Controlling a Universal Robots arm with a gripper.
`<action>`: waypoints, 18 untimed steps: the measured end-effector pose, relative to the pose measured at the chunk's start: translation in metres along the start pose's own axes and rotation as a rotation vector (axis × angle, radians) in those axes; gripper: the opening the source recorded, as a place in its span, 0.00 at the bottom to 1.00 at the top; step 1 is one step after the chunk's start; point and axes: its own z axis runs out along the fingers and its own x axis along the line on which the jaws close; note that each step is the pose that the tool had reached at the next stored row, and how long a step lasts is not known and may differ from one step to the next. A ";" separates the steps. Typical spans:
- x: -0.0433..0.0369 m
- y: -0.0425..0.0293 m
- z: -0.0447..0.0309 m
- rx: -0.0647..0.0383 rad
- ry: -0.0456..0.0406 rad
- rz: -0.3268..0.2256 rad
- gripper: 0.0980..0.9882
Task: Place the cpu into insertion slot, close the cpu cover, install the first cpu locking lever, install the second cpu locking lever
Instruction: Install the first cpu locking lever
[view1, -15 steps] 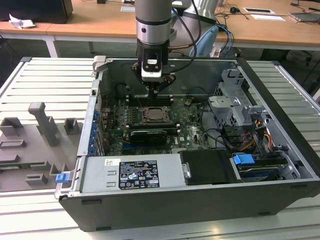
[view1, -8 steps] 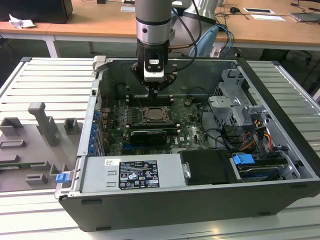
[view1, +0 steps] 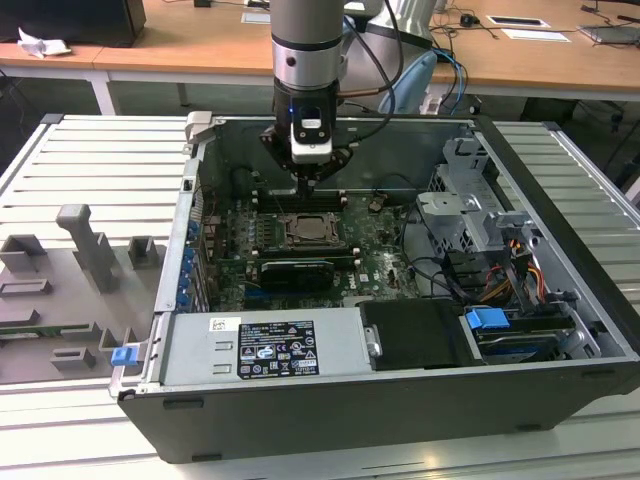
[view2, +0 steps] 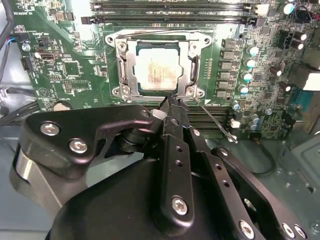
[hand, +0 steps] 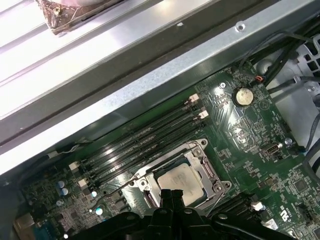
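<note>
The cpu (view2: 157, 72) lies flat in the insertion slot (view2: 121, 62) on the green motherboard, its pale metal top showing through the window of the cpu cover (view2: 186, 60), which lies down over it. In the first wrist view the cpu (hand: 181, 179) sits under the same cover frame (hand: 204, 165). My gripper (view2: 172, 103) is shut with nothing held, its tips at the socket's edge, by a corner of the cover. A thin wire locking lever (view2: 216, 122) sticks out loose from that corner. In the exterior view the gripper (view1: 312, 190) hangs just above the slot (view1: 315, 232).
Long black memory slots (view2: 175, 7) flank the socket. A black expansion card (view1: 295, 270) lies in front of it, the power supply (view1: 265, 345) nearer still. A drive cage (view1: 470, 205) with cables fills the case's right side. A grey fixture (view1: 90, 250) stands outside on the exterior view's left.
</note>
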 end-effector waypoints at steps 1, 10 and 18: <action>0.0000 0.0000 0.0000 0.000 0.0004 -0.007 0.01; 0.0000 0.0000 0.0000 -0.002 0.0039 -0.082 0.01; 0.0000 0.0000 0.0000 -0.003 0.0076 -0.158 0.01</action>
